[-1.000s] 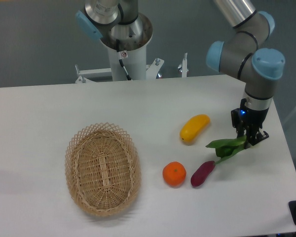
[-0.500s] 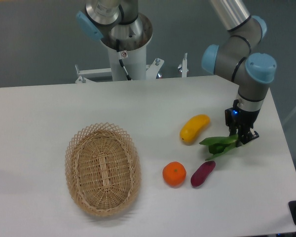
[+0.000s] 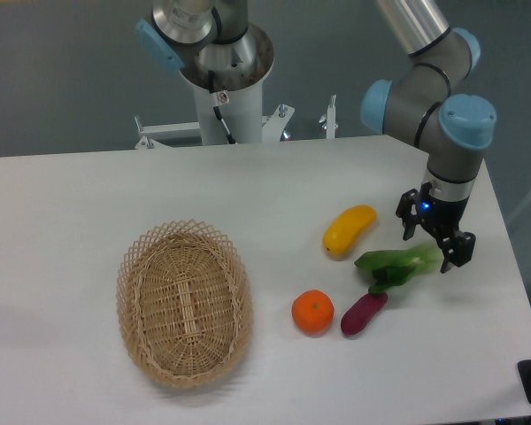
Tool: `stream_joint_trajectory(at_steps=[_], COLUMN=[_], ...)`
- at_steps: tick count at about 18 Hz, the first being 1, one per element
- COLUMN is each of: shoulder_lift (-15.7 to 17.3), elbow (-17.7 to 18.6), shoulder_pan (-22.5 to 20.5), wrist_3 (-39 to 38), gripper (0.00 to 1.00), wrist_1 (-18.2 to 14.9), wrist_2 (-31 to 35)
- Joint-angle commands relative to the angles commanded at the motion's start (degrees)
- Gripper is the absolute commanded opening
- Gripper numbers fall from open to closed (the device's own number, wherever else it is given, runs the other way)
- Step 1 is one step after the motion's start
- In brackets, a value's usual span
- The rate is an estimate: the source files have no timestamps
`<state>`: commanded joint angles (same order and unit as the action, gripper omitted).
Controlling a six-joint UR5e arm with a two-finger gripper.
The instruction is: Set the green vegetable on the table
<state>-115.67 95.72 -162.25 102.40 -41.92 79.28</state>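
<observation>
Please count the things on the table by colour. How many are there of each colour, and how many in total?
Green: 1, the green vegetable
Yellow: 1, the yellow fruit
Orange: 1, the orange
Purple: 1, the purple piece
Tan: 1, the wicker basket
Total: 5

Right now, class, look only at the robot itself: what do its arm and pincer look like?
The arm is built of silver-grey metal tubes joined by rounded grey joints with light blue caps. Its black wrist section shows a small blue light. The pincer is black with two short fingers. A black cable runs down the pale base column.
</observation>
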Motion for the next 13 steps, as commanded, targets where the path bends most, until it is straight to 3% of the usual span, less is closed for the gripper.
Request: stream_joint_trajectory(at_steps=[4, 6, 9, 11, 13], shoulder_lift=[2.64, 3.78, 4.14, 4.40, 4.49], elbow=[-5.80, -8.61, -15.90, -19.68, -21.36], shoulder_pan=[0.09, 0.18, -0.09, -0.70, -2.10], wrist_3=[-0.97, -0.88, 0.17, 1.04, 4.63], gripper=[1.00, 1.00, 1.00, 1.00, 1.00], wrist_1=[-1.66, -7.09, -17.81, -22.22, -24.60], wrist_2=[2.01, 4.56, 5.27, 5.27, 5.27])
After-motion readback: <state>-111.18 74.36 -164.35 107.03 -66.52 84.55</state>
